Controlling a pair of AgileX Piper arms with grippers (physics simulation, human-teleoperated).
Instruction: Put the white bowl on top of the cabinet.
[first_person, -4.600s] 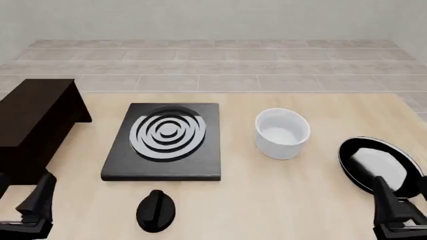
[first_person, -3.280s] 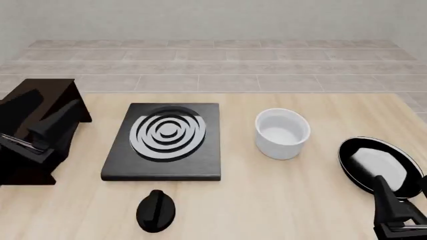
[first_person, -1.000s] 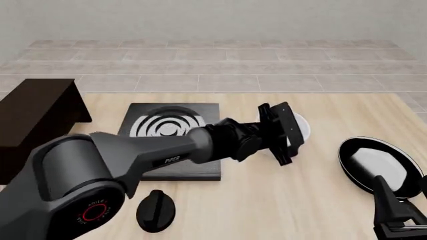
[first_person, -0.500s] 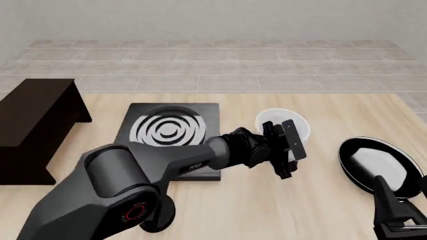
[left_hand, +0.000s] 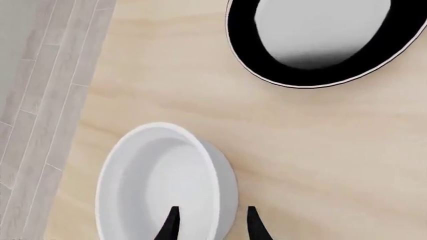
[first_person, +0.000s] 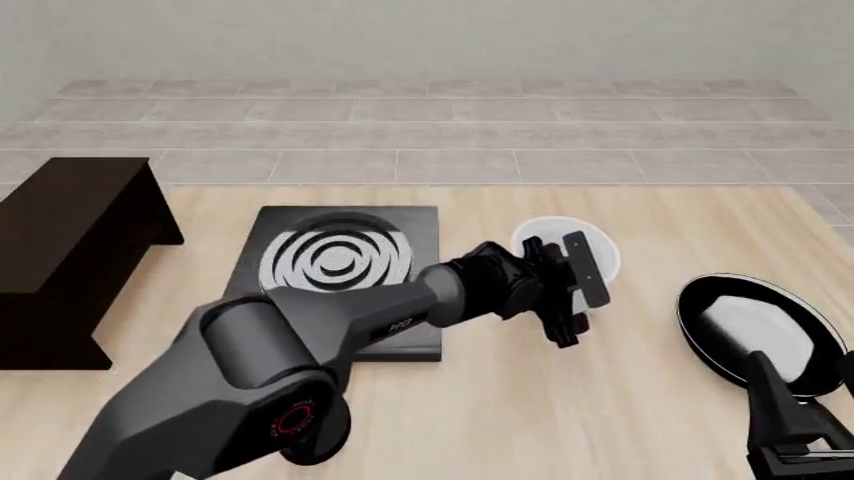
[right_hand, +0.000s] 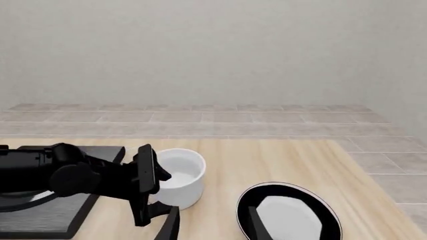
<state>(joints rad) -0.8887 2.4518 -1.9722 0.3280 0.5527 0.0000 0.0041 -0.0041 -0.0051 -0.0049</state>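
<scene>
White bowl (first_person: 583, 247): upright on worktop (first_person: 534, 400), between stove plate (first_person: 334, 275) and pan (first_person: 758, 330).
Left gripper (first_person: 571, 290): fingers apart, straddling the bowl's near wall, closer in than half a second ago.
Right gripper (right_hand: 212, 222): unmoved at the near edge, fingers apart, empty.
Cabinet (first_person: 60, 250): far left, well apart from the bowl.

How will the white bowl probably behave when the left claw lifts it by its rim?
The white bowl looks glossy, so it may slip between the left claw's thin fingers. Its tall sides suggest it could tilt when held at one wall. It appears rigid, unlikely to bend.
</scene>
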